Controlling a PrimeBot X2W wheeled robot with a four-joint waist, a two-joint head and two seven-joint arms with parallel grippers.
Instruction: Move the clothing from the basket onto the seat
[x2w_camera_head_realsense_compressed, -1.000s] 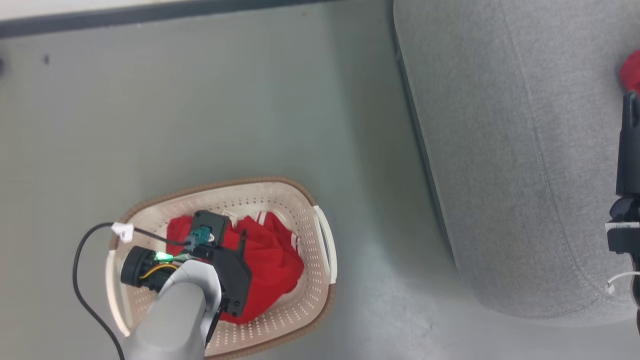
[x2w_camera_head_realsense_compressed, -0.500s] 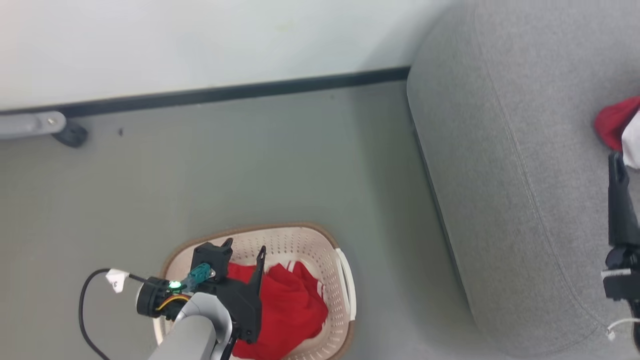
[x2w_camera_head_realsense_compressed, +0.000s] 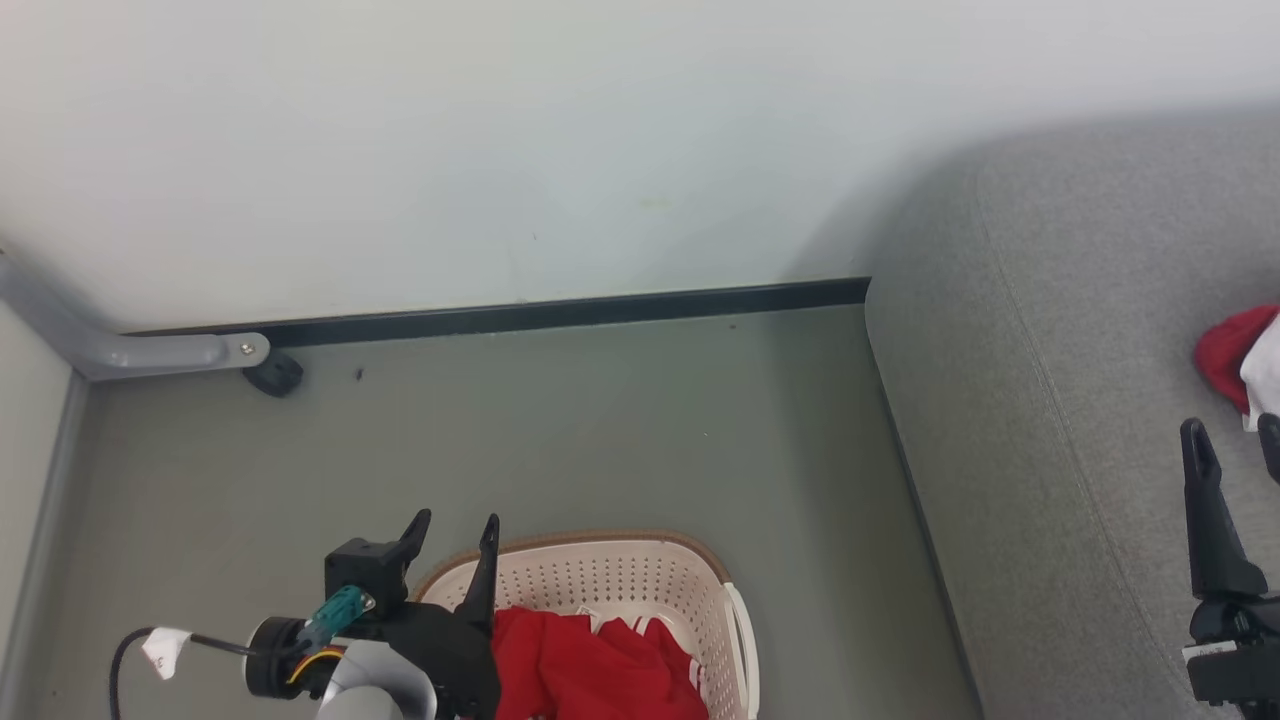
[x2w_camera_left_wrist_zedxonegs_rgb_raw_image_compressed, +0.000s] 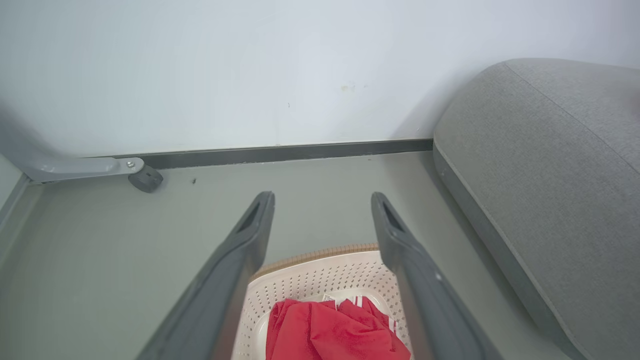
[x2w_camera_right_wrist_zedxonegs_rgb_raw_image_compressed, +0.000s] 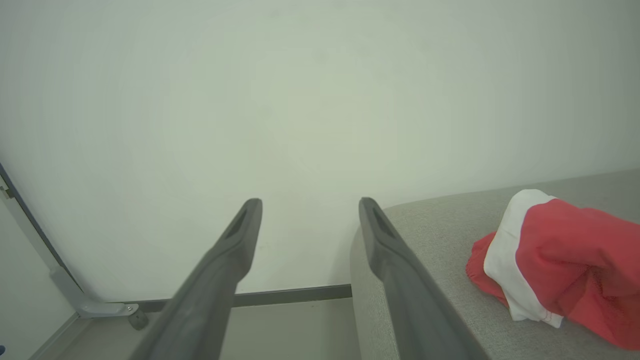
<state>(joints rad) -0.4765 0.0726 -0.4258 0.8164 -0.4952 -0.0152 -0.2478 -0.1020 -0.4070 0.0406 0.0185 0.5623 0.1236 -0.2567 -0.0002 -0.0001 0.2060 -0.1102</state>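
Left gripper (x2w_camera_head_realsense_compressed: 457, 520) lifted off red clothing (x2w_camera_head_realsense_compressed: 590, 670), fingers spread and empty, basket (x2w_camera_head_realsense_compressed: 640, 575) beneath its fingers, right gripper (x2w_camera_head_realsense_compressed: 1230, 432) spread empty, red-and-white garment (x2w_camera_right_wrist_zedxonegs_rgb_raw_image_compressed: 560, 250) right of its fingers on seat (x2w_camera_head_realsense_compressed: 1050, 450)

"What does the left hand (x2w_camera_head_realsense_compressed: 458, 522) look like?"
"Long dark fingers (x2w_camera_head_realsense_compressed: 487, 565), a black housing, a teal plug (x2w_camera_head_realsense_compressed: 340, 607), yellow wires (x2w_camera_head_realsense_compressed: 308, 664), a white-tagged black cable (x2w_camera_head_realsense_compressed: 205, 643) and a pale grey forearm (x2w_camera_head_realsense_compressed: 372, 694)."
"And the right hand (x2w_camera_head_realsense_compressed: 1230, 430)?"
"Black, with a white label (x2w_camera_head_realsense_compressed: 1208, 650)."
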